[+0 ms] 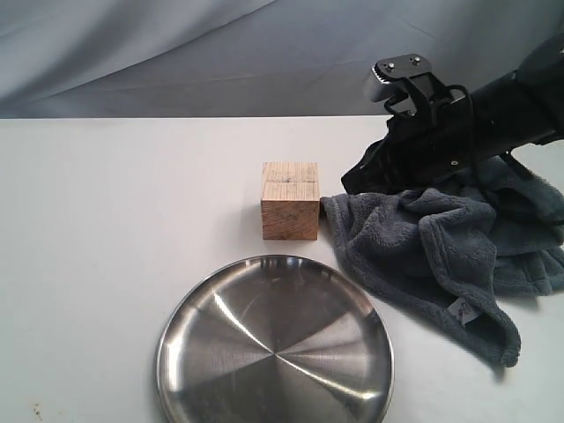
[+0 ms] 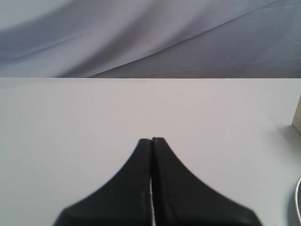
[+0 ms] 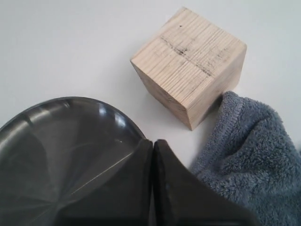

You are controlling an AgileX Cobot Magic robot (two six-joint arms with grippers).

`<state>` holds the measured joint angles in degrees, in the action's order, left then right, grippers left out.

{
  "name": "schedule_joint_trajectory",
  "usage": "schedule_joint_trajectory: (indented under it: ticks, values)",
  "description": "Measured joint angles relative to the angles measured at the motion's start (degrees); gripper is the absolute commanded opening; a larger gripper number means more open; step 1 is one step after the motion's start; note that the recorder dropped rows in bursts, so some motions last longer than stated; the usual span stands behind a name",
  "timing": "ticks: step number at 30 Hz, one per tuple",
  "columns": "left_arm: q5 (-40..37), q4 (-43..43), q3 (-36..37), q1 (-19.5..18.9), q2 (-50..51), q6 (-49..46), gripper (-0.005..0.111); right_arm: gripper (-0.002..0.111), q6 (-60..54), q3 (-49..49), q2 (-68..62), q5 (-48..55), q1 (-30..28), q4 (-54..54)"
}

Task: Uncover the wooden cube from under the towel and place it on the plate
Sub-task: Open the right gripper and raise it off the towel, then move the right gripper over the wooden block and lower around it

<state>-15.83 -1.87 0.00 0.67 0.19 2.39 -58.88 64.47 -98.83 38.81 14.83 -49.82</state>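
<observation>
The wooden cube (image 1: 290,201) stands uncovered on the white table, its dark line on the top face (image 3: 190,49). Just right of it lies the grey towel (image 1: 441,247), crumpled, one edge almost touching the cube (image 3: 249,141). In front of the cube sits the steel plate (image 1: 181,330), with nothing on it (image 3: 28,136). My right gripper (image 1: 349,183) hovers over the towel's left edge, shut with nothing held (image 3: 153,141). My left gripper (image 2: 151,140) is shut and empty above bare table; it is out of the exterior view. A sliver of the cube (image 2: 297,117) shows at the left wrist view's edge.
A grey-blue cloth backdrop (image 1: 176,53) hangs behind the table's far edge. The towel's white tag (image 1: 460,310) lies on its front fold. White tabletop (image 1: 115,203) stretches left of the cube and plate.
</observation>
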Motion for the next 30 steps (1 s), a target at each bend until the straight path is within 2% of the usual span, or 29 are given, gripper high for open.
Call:
schedule_joint_trajectory:
  ticks: [5, 8, 9, 11, 12, 14, 15, 19, 22, 26, 30]
  values:
    - [0.00, 0.00, 0.00, 0.00, 0.00, 0.00, 0.000, 0.000, -6.05, 0.00, 0.00, -0.44, 2.30, -0.60]
    - [0.00, 0.00, 0.00, 0.00, 0.00, 0.00, 0.000, 0.003, -11.53, 0.00, 0.10, -5.20, 7.35, 0.69]
    - [0.00, 0.00, 0.00, 0.00, 0.00, 0.00, 0.000, 0.014, -11.79, 0.00, 0.09, -6.87, 8.08, 1.10]
    - [0.00, 0.00, 0.00, 0.00, 0.00, 0.00, 0.000, 0.046, -12.03, 0.00, 0.09, -11.82, 8.63, 3.47]
    - [0.00, 0.00, 0.00, 0.00, 0.00, 0.00, 0.000, 0.077, -12.03, 0.00, 0.09, -13.05, 8.63, 4.97]
    - [0.00, 0.00, 0.00, 0.00, 0.00, 0.00, 0.000, 0.105, -12.20, 0.00, 0.09, -16.11, 8.63, 10.21]
    - [0.00, 0.00, 0.00, 0.00, 0.00, 0.00, 0.000, 0.105, -12.26, 0.00, 0.09, -19.82, 8.63, 13.59]
    - [0.00, 0.00, 0.00, 0.00, 0.00, 0.00, 0.000, 0.105, -12.42, 0.00, -1.02, -30.82, 8.68, 15.86]
    - [0.00, 0.00, 0.00, 0.00, 0.00, 0.00, 0.000, 0.105, -12.51, 0.00, -3.07, -33.94, 8.68, 15.86]
    - [0.00, 0.00, 0.00, 0.00, 0.00, 0.00, 0.000, 0.105, -12.51, 0.68, -6.59, -34.30, 8.68, 15.86]
    - [0.00, 0.00, 0.00, 0.00, 0.00, 0.00, 0.000, 0.105, -9.95, 5.36, -11.25, -29.36, 8.33, 13.52]
